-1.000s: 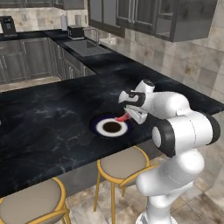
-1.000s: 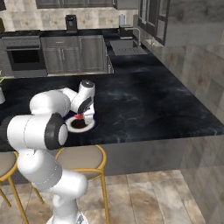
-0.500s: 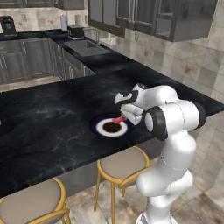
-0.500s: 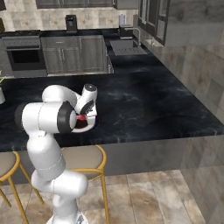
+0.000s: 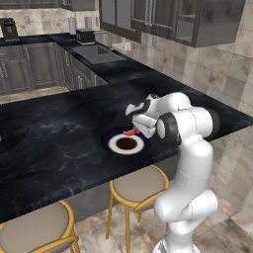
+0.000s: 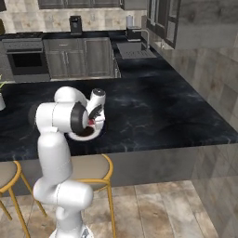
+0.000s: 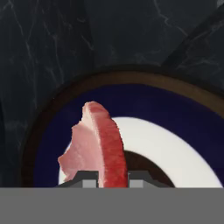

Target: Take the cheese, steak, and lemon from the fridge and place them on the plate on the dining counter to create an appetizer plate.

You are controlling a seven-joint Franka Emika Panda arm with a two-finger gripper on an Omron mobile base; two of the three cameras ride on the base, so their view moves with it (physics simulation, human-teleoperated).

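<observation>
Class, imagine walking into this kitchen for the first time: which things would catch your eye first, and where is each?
A pinkish-red steak stands on edge in the shut gripper, just above the blue-rimmed plate. The plate sits near the front edge of the black dining counter, with gold-legged stools below.

Home kitchen, dark cabinets (image 5: 29, 69), sink (image 6: 135, 50), oven (image 6: 27, 58), marble-look dining counter (image 5: 59, 133), gold-legged stools (image 5: 138, 185)

The arm (image 5: 190, 148) is glossy white, built of rounded, bulbous segments with dark grey disc-shaped caps at the joints. It rises from a swollen white base. The tool (image 5: 132, 129) carries small dark finger tips (image 7: 89, 181).
</observation>
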